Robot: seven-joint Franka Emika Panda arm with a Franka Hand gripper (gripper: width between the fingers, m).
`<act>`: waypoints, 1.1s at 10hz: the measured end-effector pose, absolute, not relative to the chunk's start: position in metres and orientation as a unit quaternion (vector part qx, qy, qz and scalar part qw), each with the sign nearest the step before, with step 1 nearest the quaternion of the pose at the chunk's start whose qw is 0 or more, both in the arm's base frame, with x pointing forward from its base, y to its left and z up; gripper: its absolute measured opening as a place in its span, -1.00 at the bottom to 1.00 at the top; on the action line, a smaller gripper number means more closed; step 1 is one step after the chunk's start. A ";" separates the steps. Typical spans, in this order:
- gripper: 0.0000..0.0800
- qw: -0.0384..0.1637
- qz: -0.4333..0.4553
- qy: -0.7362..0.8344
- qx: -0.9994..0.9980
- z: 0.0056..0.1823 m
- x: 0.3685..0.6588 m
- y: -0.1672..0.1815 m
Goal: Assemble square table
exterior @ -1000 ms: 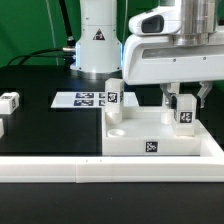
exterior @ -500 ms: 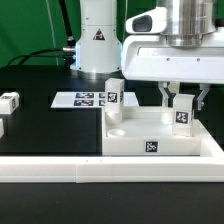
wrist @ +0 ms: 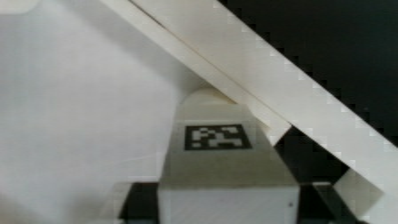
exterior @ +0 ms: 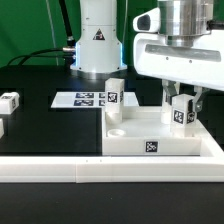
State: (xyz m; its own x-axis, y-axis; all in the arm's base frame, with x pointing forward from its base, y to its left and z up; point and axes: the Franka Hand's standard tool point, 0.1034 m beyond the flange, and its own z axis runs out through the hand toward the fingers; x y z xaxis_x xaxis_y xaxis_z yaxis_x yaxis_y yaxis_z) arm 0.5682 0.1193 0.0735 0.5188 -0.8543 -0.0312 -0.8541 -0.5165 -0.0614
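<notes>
Claw (exterior: 182,104) is clamping small white tagged block leg (exterior: 181,116) upright at corner of large white plastic square slab (exterior: 128,146): leg-fitting step; next likely needing straight press-and-twist home.

White tagged leg (wrist: 222,150) (tag facing the camera) stands just beside the square table's rim (wrist: 267,75)

The gripper (exterior: 183,106) is covering the sides of the leg (exterior: 181,115) it's clamping, and the top edge is chopping off the arm (exterior: 178,15). A second leg (exterior: 2,126) is getting cropped at the exterior view's left. The wrist view's looking blurry, with the fingers (wrist: 146,205) barely poking in.
</notes>
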 end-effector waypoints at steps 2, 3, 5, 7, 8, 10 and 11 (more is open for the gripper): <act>-0.27 0.039 0.003 0.532 -0.846 0.074 0.568 0.118; -0.27 0.043 0.007 0.556 -0.830 0.074 0.569 0.118; -0.27 0.045 0.010 0.582 -0.812 0.073 0.568 0.118; 0.31 0.045 0.010 0.578 -0.815 0.073 0.568 0.118; 0.31 0.045 0.009 0.552 -0.833 0.073 0.568 0.117; 0.61 0.041 0.015 0.507 -0.861 0.075 0.568 0.120; 0.61 0.039 0.014 0.468 -0.883 0.076 0.568 0.120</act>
